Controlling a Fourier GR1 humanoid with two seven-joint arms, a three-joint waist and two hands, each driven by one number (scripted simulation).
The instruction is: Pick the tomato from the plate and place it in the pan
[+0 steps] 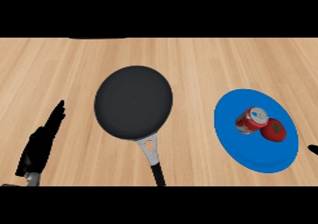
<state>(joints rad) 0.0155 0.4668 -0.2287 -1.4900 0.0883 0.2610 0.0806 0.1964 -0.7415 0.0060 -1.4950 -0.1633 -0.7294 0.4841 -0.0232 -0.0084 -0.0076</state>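
Light wooden tabletop (206,57) filling the view. Near the middle, a round dark grey pan (133,102) with nothing in it, its silver-and-black handle pointing toward the lower edge. Well to the right, a round blue plate (252,151) carrying a small red tomato (274,131) with a green stalk and, touching it on the left, a red soda can (251,120) standing upright. At the left, the black left hand (38,146), fingers straight and pointing up, apart from the pan. At the right edge, only a black tip of the right hand (316,151), just beside the plate.
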